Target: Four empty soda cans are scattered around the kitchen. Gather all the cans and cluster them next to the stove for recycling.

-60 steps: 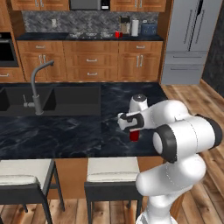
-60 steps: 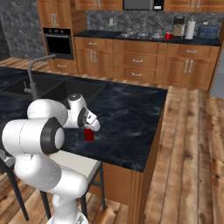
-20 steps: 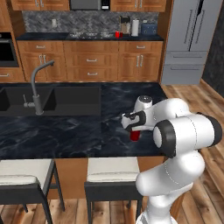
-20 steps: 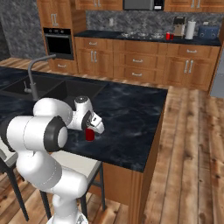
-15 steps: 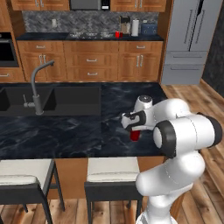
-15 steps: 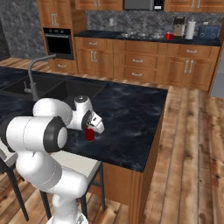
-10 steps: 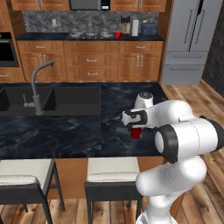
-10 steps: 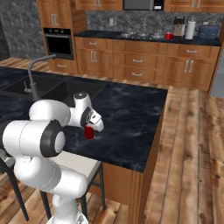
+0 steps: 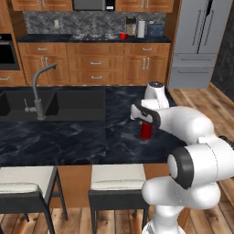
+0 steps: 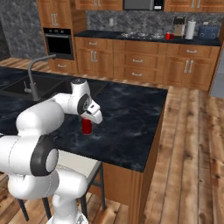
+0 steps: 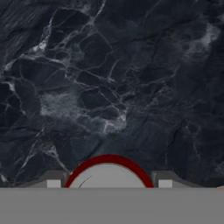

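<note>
Can (image 9: 146,131) in hand above the island desk (image 9: 82,137), gathering well under way.
Your gripper (image 11: 106,186) is clamped on it; two other cans sit by the stove (image 9: 93,36), so you have more to find.

Soda can (image 9: 146,131) held above island counter (image 9: 82,139), right of sink (image 9: 55,103)

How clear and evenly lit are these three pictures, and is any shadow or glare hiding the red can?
Left base view: soft, flat rendered light, slightly blurred; the bright red cylindrical soda can stays readable under the two-finger gripper. Right base view: likewise even, no glare on the dark marbled island counter. Hand view: sharp veining, no glare; the can's silvery top is cut off at the bottom.
</note>
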